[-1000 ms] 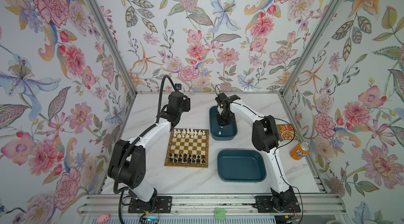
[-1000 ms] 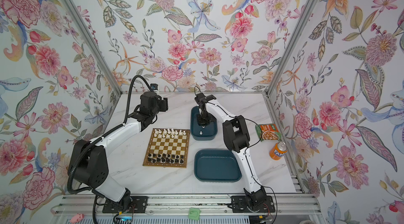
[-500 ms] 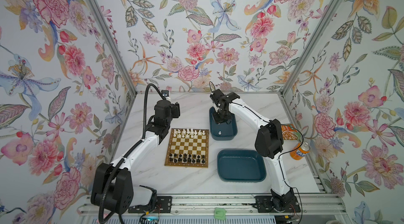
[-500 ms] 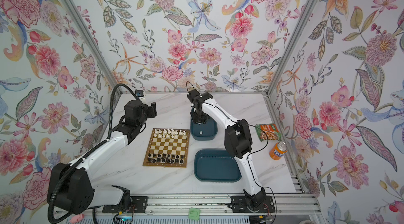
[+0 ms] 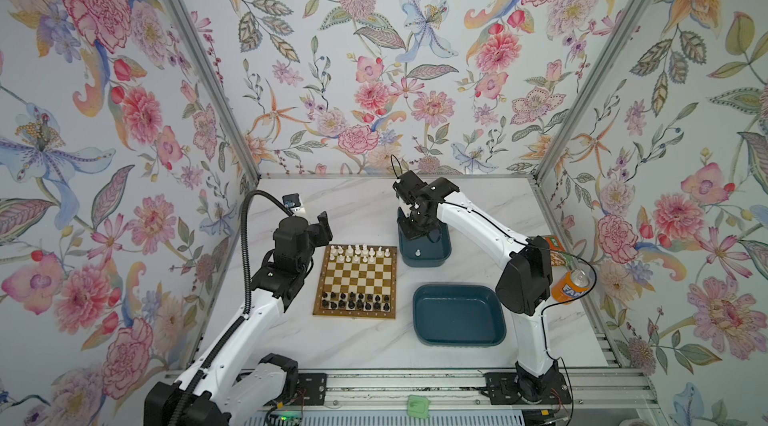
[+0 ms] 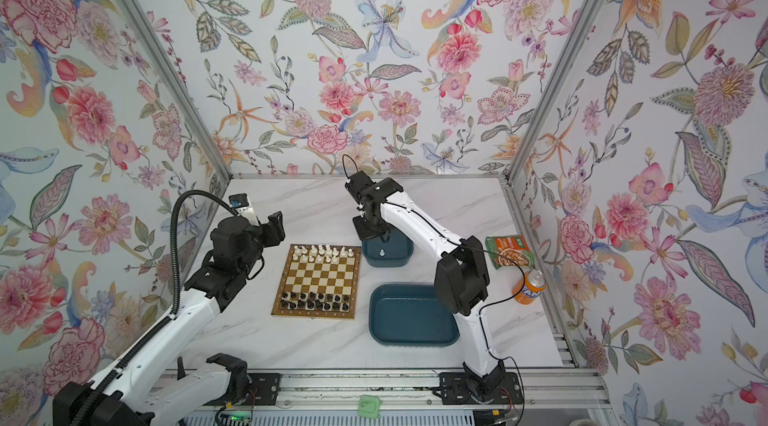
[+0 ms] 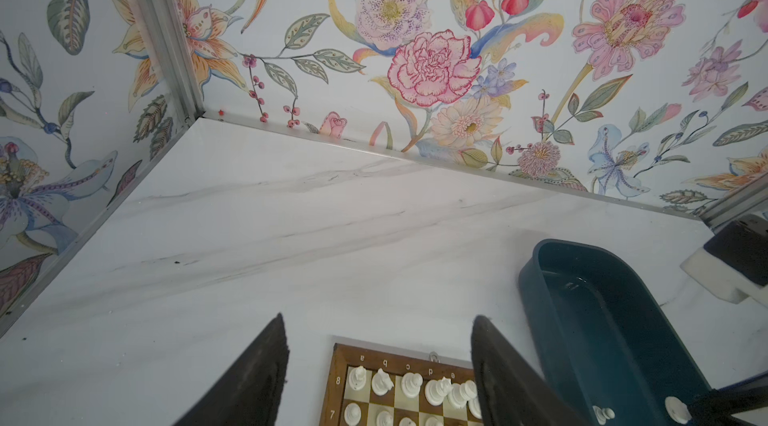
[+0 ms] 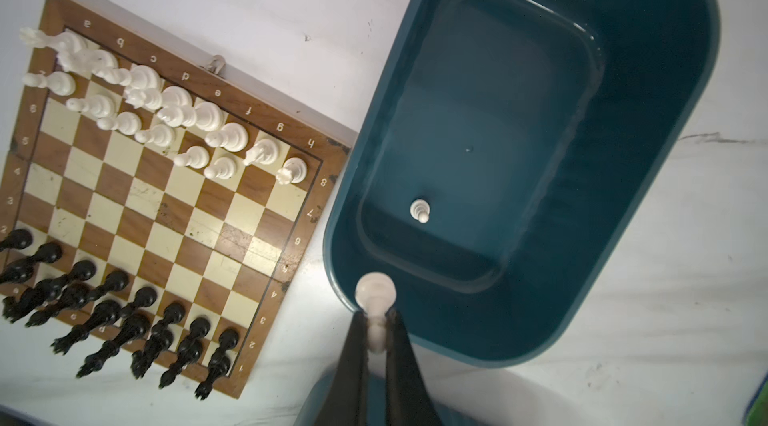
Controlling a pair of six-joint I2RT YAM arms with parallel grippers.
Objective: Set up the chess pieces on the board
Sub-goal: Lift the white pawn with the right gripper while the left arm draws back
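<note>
The right pincer (image 8: 377,320) is shut tight on a white pawn (image 8: 375,293). It holds the pawn over the rim of the tub (image 8: 648,153), toward the back edge of the bench (image 5: 353,203). One loose pawn (image 8: 419,209) sits inside that tub. The left pincer (image 7: 379,320) is wide and holds nothing. It hangs above the bench, by the board (image 5: 355,278). The board lies mid-bench, with white pieces (image 5: 358,252) on its back rows and black pieces (image 5: 355,301) on its front rows
</note>
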